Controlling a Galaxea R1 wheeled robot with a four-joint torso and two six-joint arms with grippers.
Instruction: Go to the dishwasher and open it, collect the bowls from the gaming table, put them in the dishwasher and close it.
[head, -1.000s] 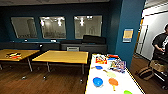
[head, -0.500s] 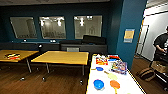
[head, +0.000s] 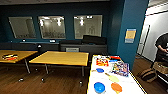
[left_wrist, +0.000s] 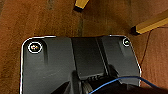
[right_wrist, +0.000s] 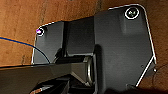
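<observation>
Closing in on glossy white-topped gaming table (head: 133, 85) with yellow edge since earlier frames; view shifting with camera. Sitting on table, well apart from dishwasher: round blue plastic bowl (head: 99, 87), orange bowl (head: 116, 87), light green one (head: 114, 78). Collecting not yet begun; loading and closing remaining. Wrist views looking down at brown wooden floor (left_wrist: 30, 22); state of either hand: cannot tell. Standing at far right, person (head: 162, 47).

- You have two blue bowls on the gaming table (head: 93, 82): one blue bowl (head: 99, 87) at the near edge, a smaller blue bowl (head: 100, 70) mid-top.
- One orange bowl (head: 116, 87), near edge.
- One light green bowl (head: 114, 78).
- Two yellow-wood tables (head: 60, 58) (head: 15, 53).
- Three wall windows (head: 52, 27).
- One person (head: 163, 47).
</observation>
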